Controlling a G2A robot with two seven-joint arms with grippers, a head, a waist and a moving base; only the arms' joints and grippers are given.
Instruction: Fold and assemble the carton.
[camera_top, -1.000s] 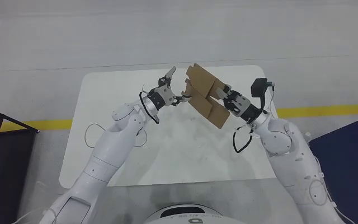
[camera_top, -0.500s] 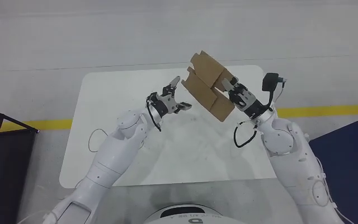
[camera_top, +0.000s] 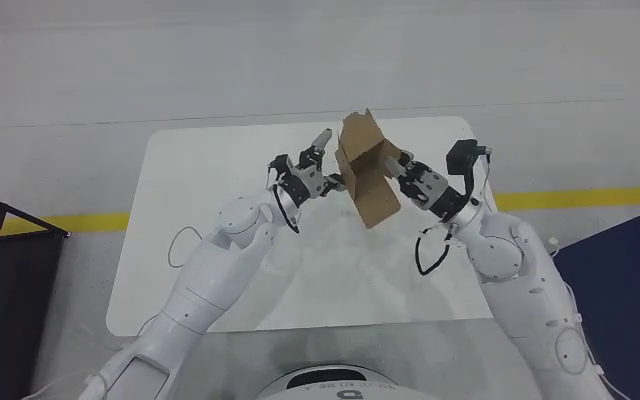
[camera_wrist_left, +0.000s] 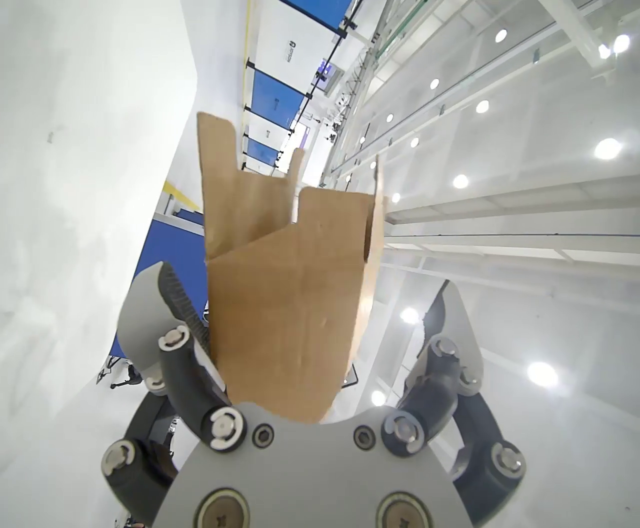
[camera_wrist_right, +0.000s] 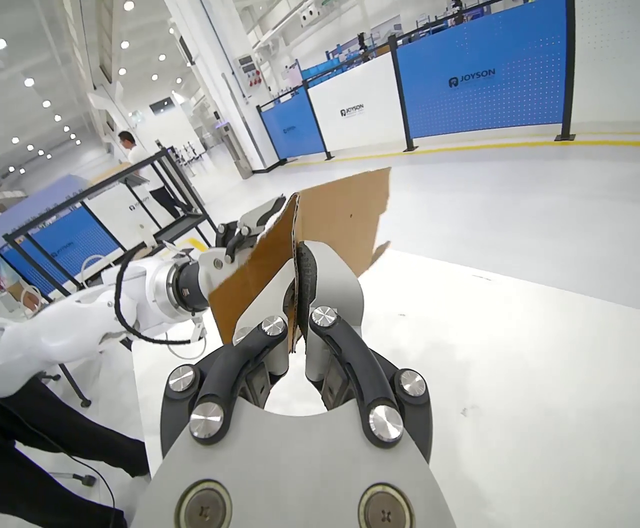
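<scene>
Brown cardboard: one carton (camera_top: 367, 170), partly opened with loose flaps, is held in the air above the far edge of the white table (camera_top: 190, 200), right of its middle. Of the two grippers, the right gripper (camera_top: 398, 170) is clamped on one carton wall. The left gripper (camera_top: 330, 163) stands spread, one finger on either side of the carton's other end.
</scene>
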